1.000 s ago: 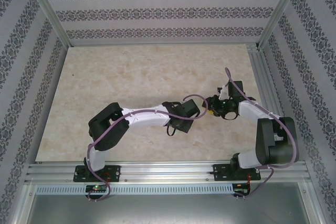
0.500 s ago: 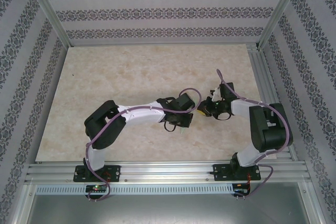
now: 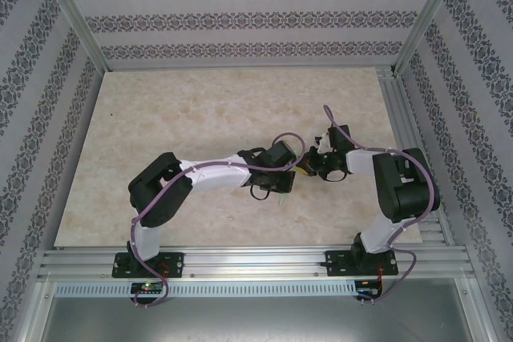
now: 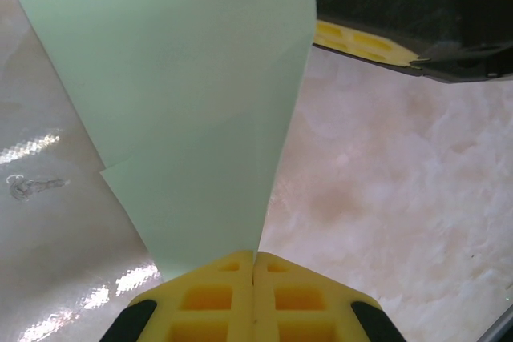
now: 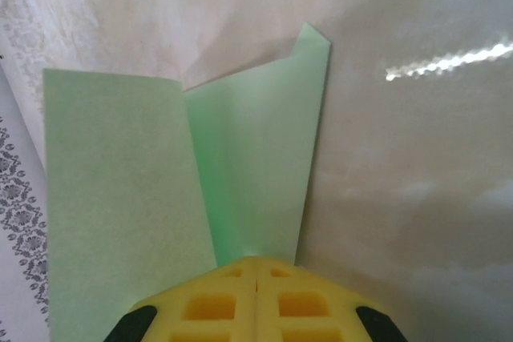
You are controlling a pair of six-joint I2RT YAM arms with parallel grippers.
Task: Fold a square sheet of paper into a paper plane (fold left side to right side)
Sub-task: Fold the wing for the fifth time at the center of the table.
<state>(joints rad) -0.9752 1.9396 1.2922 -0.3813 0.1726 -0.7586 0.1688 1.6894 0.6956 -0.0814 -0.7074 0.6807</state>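
Pinching the green paper [image 4: 184, 78] at both ends
Clamping left claw [image 4: 254, 260] and right claw [image 5: 256, 266] fully shut on it, facing each other along its length

The left gripper [image 4: 254, 258] sits at the bottom edge, its two yellow fingertips pressed together with no gap between them, pinching the narrow end of the pale green sheet of paper [image 4: 192, 78]. From that pinch the sheet widens upward and to the left. A second layer's edge steps out along its left side. At upper right, a yellow pad [image 4: 365, 42] of the right gripper meets the sheet's right edge. Below lies the marbled beige surface [image 4: 385, 198], with glare at left.
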